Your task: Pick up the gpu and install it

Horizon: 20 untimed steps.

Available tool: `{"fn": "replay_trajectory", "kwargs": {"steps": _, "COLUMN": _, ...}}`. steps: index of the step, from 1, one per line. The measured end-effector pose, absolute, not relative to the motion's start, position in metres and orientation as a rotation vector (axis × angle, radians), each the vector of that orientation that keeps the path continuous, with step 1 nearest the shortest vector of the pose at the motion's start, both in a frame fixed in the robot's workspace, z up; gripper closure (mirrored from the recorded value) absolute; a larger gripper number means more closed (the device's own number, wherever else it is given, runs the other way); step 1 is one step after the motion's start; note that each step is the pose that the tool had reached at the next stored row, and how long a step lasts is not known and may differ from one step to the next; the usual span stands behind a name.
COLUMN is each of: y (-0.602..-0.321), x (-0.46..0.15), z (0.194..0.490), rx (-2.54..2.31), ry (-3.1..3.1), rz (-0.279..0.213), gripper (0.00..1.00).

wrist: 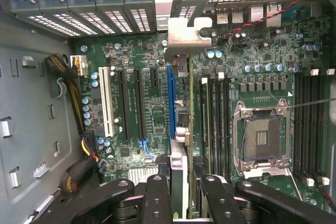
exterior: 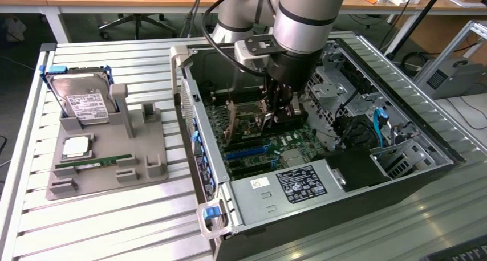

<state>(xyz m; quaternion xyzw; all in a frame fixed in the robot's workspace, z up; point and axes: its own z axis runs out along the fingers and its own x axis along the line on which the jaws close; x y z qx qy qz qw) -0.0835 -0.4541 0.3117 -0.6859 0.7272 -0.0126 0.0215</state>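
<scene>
I have the gripper [wrist: 181, 192] down inside the open computer case [exterior: 228, 181], its fingers [wrist: 156, 200] clamped on the gpu [wrist: 178, 129]. The card stands edge-on over the motherboard [wrist: 136, 66], beside the blue slot [wrist: 170, 98] (silver bracket [wrist: 184, 32] toward the rear slot covers).

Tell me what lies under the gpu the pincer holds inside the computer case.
Under the gpu, edge-on in the pincer, runs the blue slot on the motherboard. The card covers its own contact edge, so seating cannot be seen.
</scene>
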Motion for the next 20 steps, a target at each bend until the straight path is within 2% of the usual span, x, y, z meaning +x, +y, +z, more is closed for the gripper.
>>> {"fn": "replay_trajectory", "kwargs": {"steps": 20, "y": -0.458, "x": -0.091, "z": 0.301, "rx": -2.126, "ry": 2.254, "rz": -0.039, "gripper": 0.73}}
